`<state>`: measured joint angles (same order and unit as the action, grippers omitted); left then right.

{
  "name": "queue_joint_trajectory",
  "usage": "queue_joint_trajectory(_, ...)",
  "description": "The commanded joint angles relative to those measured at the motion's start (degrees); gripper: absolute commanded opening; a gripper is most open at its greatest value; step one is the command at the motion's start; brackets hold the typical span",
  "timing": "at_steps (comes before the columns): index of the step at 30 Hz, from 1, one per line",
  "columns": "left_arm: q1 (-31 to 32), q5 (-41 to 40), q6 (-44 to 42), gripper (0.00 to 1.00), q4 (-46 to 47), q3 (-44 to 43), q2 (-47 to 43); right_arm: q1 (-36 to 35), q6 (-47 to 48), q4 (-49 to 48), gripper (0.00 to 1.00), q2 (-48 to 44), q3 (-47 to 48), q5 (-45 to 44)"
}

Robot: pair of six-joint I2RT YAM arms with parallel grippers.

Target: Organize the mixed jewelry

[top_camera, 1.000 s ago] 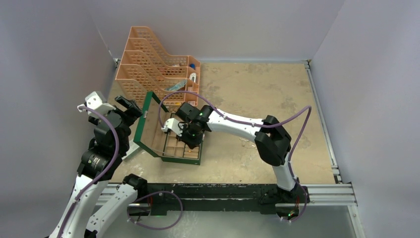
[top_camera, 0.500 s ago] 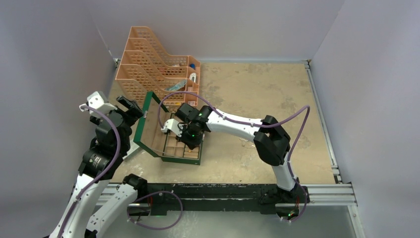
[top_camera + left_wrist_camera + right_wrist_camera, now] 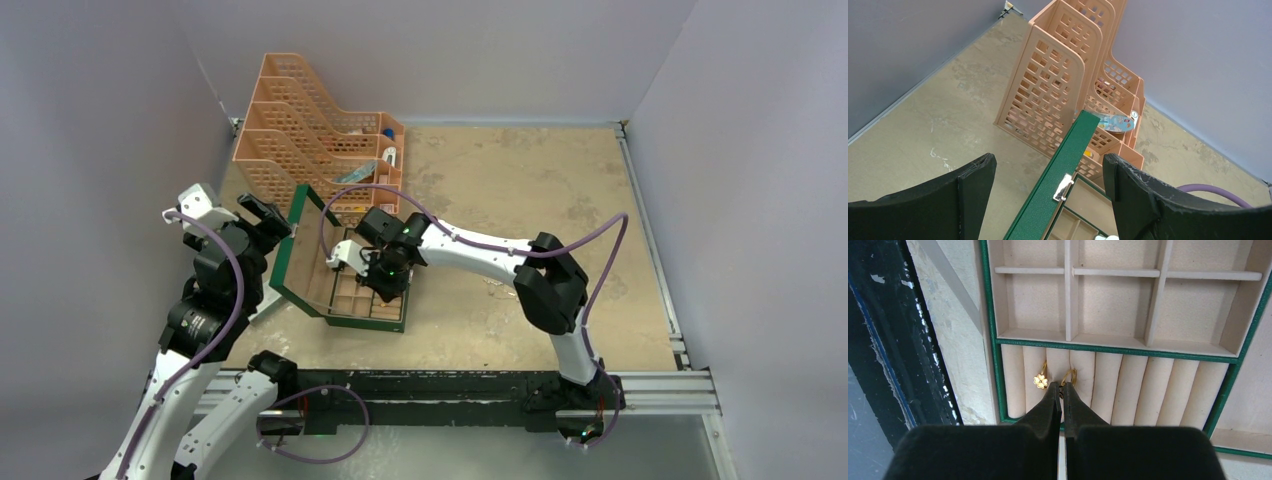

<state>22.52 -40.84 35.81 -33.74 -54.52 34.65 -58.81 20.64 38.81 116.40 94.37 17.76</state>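
Over the green box's (image 3: 1128, 351) ring rolls, right gripper (image 3: 1060, 391) pressed shut - tips at 1 plain gold ring (image 3: 1070, 374), pinch unclear, clover ring (image 3: 1040, 381) just beside. Left gripper (image 3: 1048, 162) spread wide, holding nothing, beside the box's raised lid (image 3: 1073, 145). Scuffed tan table (image 3: 520, 190), pale grey walls - peach rack (image 3: 300, 120) behind the box.

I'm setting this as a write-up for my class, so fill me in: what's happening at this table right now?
Two robot arms are working at an open green jewelry box. The right gripper is shut, its tips down at the padded ring rolls, right against a plain gold ring. A clover-shaped gold ring sits in the next slot. The left gripper hangs open by the raised lid, not gripping it.
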Motion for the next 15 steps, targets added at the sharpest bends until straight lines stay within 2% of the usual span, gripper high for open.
queue_joint_trajectory(1, -0.2, 0.2, -0.9, 0.78, 2.4, -0.1, 0.2, -0.1, 0.2, 1.7, 0.00, -2.6, -1.1, 1.4)
queue_joint_trajectory(8, -0.2, 0.5, -0.8, 0.78, 2.4, -0.2, 0.5, 0.4, -0.5, 0.0, 0.00, -6.4, -3.1, 1.8)
queue_joint_trajectory(15, -0.2, 0.7, -0.8, 0.78, 2.4, -0.2, 0.4, 0.5, -0.2, -0.3, 0.00, -6.0, -3.2, 2.8)
